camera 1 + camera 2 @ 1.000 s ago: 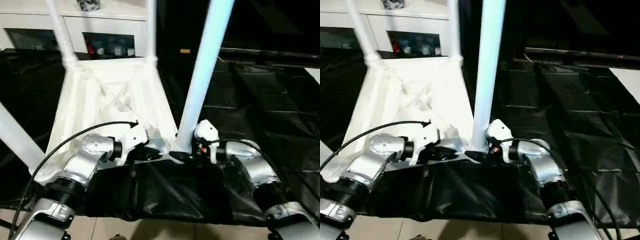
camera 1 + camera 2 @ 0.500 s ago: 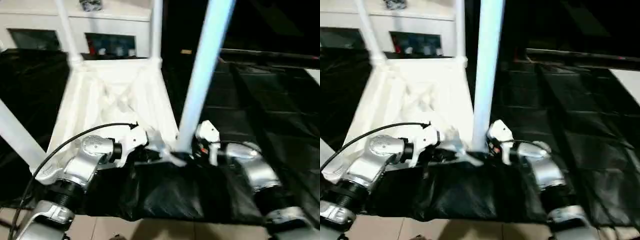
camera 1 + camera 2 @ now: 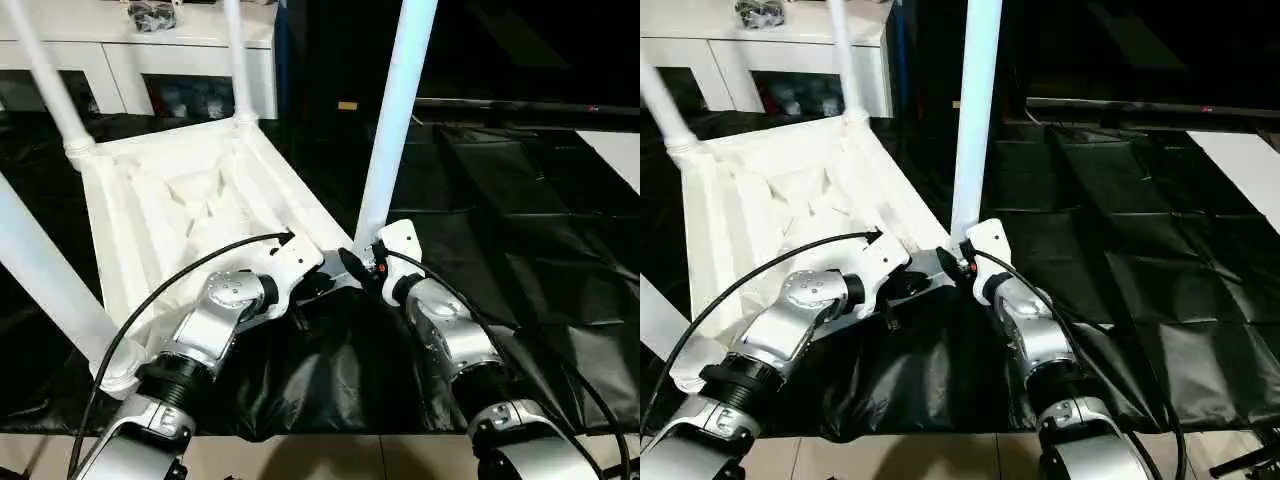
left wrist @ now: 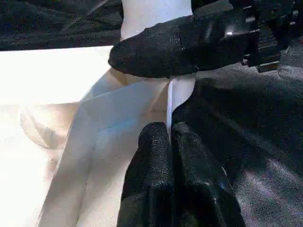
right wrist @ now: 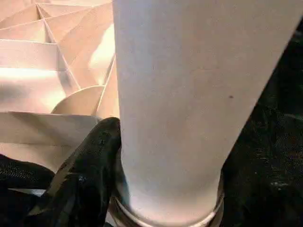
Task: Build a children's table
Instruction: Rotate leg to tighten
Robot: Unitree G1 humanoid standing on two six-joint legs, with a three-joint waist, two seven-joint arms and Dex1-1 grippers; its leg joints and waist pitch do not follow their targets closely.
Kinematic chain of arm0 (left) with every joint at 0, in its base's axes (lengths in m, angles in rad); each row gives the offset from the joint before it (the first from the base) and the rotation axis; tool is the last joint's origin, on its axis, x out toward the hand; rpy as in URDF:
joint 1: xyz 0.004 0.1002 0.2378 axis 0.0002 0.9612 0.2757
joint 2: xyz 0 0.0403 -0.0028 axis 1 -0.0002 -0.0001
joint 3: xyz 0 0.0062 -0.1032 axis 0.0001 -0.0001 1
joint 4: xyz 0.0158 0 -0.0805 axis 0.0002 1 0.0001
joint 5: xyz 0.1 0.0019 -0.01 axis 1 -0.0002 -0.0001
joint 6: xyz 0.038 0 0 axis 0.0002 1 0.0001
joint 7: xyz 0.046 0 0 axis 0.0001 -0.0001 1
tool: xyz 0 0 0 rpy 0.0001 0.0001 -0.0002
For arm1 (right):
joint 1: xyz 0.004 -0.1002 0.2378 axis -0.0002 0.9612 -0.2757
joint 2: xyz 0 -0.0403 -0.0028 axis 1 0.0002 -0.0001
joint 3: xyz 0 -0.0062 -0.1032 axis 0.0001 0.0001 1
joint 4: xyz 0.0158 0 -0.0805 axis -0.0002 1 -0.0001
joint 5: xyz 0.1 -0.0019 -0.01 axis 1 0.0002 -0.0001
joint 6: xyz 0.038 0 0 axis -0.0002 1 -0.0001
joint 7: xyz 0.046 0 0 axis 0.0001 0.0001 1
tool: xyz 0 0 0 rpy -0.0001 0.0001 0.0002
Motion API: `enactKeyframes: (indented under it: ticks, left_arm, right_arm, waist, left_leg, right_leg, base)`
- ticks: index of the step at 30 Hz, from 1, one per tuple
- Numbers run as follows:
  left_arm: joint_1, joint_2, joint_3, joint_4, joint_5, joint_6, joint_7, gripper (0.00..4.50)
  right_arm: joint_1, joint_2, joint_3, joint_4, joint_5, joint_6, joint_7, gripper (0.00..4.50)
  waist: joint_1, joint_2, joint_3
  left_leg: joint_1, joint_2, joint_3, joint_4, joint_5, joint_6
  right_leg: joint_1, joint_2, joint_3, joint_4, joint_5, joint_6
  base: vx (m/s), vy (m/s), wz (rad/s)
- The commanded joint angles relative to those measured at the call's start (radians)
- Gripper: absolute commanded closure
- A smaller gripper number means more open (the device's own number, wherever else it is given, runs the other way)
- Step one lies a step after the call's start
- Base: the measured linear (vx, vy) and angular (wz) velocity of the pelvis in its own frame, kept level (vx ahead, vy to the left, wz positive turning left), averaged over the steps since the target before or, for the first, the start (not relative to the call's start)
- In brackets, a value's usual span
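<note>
Four legs stand up from the upturned table top (image 3: 190, 210), which lies on black sheeting (image 3: 560, 250) ahead of the robot. The left pincer (image 4: 171, 142) is pinched together on the top's thin near edge. Just to its right, the near right leg (image 3: 392, 130) rises almost upright from its corner socket, and the right pincer (image 3: 362, 270), the farther one, clamps its base there.

The robot has two shiny silver arms with round joints. A thin black cable loops over the left arm (image 3: 215, 320), and another runs along the right arm (image 3: 450, 335). Each wrist has a white block. The fingers (image 4: 161, 189) are black and rubbery.
</note>
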Motion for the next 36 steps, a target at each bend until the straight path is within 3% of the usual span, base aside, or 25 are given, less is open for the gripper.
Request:
enactKeyframes:
  ticks: [1, 5, 9, 14, 18, 20, 23, 24, 28, 29, 36]
  left_arm:
    - [-0.007, -0.065, -0.051, 0.007, -0.022, -0.025, -0.016, 4.5]
    - [0.009, -0.028, -0.051, -0.013, -0.031, -0.039, -0.07, 4.5]
    - [0.016, 0.007, -0.049, -0.023, -0.043, -0.047, -0.12, 4.5]
    - [0.03, 0.074, -0.043, -0.037, -0.091, -0.107, -0.271, 4.5]
    - [0.031, 0.111, -0.043, -0.031, -0.097, -0.125, -0.331, 4.5]
    - [0.03, 0.12, -0.041, -0.029, -0.101, -0.128, -0.342, 4.5]
    - [0.03, 0.137, -0.039, -0.025, -0.112, -0.138, -0.372, 4.5]
    - [0.03, 0.139, -0.039, -0.025, -0.113, -0.14, -0.377, 4.5]
    - [0.034, 0.153, -0.037, -0.022, -0.116, -0.147, -0.403, 4.5]
    - [0.035, 0.158, -0.036, -0.022, -0.118, -0.15, -0.411, 4.5]
    - [0.041, 0.166, -0.038, -0.024, -0.12, -0.151, -0.419, 4.5]
  right_arm:
    - [-0.017, 0.074, 0.084, 0.013, 0.001, 0.018, 0.116, 1.06]
    - [-0.012, 0.021, 0.102, 0.005, -0.021, 0.002, 0.176, 0.72]
    - [-0.002, -0.032, 0.123, -0.017, -0.019, -0.014, 0.278, 0.72]
    - [0.027, -0.124, 0.127, -0.077, 0.036, -0.039, 0.504, 0.72]
    - [0.05, -0.183, 0.145, -0.13, 0.069, -0.023, 0.652, 0.72]
    - [0.056, -0.2, 0.156, -0.142, 0.07, -0.025, 0.683, 1.03]
    - [0.069, -0.226, 0.169, -0.168, 0.072, -0.017, 0.742, 1.06]
    - [0.071, -0.228, 0.171, -0.172, 0.072, -0.016, 0.75, 1.31]
    - [0.092, -0.249, 0.19, -0.209, 0.072, -0.002, 0.802, 1.48]
    - [0.096, -0.252, 0.193, -0.217, 0.077, 0.001, 0.808, 1.7]
    - [0.11, -0.252, 0.208, -0.239, 0.078, 0.011, 0.825, 1.87]
  waist:
    - [0.004, -0.006, -0.043]
    - [0.004, -0.006, -0.044]
    - [0.006, -0.005, -0.047]
    - [0.012, -0.005, -0.05]
    - [0.022, -0.001, -0.052]
    - [0.03, -0.002, -0.052]
    - [0.032, -0.003, -0.051]
    - [0.036, -0.004, -0.051]
    - [0.041, -0.005, -0.05]
    - [0.041, -0.005, -0.05]
    - [0.042, -0.005, -0.052]
  left_leg:
    - [0.001, 0.022, -0.01, -0.069, -0.318, 0.013]
    - [-0.001, 0.023, -0.012, -0.069, -0.318, 0.017]
    - [-0.003, 0.024, -0.008, -0.066, -0.281, 0.029]
    - [-0.005, 0.024, -0.005, -0.062, -0.24, 0.053]
    - [-0.001, 0.031, -0.004, -0.06, -0.209, 0.062]
    - [-0.001, 0.031, -0.002, -0.059, -0.204, 0.063]
    - [0.0, 0.03, -0.001, -0.059, -0.21, 0.057]
    - [-0.001, 0.029, -0.001, -0.058, -0.214, 0.055]
    - [-0.001, 0.03, -0.001, -0.06, -0.214, 0.052]
    - [-0.001, 0.03, -0.001, -0.06, -0.215, 0.05]
    - [-0.002, 0.029, -0.002, -0.058, -0.197, 0.049]
  right_leg:
    - [0.03, -0.062, 0.044, -0.101, -0.393, -0.128]
    - [0.034, -0.064, 0.043, -0.1, -0.395, -0.129]
    - [0.036, -0.062, 0.045, -0.091, -0.308, -0.159]
    - [0.043, -0.061, 0.045, -0.084, -0.233, -0.183]
    - [0.044, -0.058, 0.044, -0.071, -0.145, -0.222]
    - [0.044, -0.058, 0.044, -0.068, -0.119, -0.231]
    - [0.044, -0.061, 0.044, -0.071, -0.143, -0.23]
    - [0.047, -0.061, 0.044, -0.072, -0.16, -0.223]
    - [0.045, -0.062, 0.044, -0.074, -0.184, -0.208]
    - [0.045, -0.062, 0.044, -0.073, -0.187, -0.207]
    - [0.046, -0.061, 0.044, -0.07, -0.161, -0.211]
  base:
    - [0.0, 0.0, 0.0]
    - [0.0, 0.0, 0.0]
    - [0.0, 0.0, 0.0]
    - [0.0, 0.0, 0.0]
    - [0.0, 0.0, 0.0]
    - [0.0, 0.0, 0.0]
    - [0.0, 0.0, 0.0]
    - [0.0, 0.0, 0.0]
    - [0.0, 0.0, 0.0]
    - [0.0, 0.0, 0.0]
    - [0.0, 0.0, 0.0]
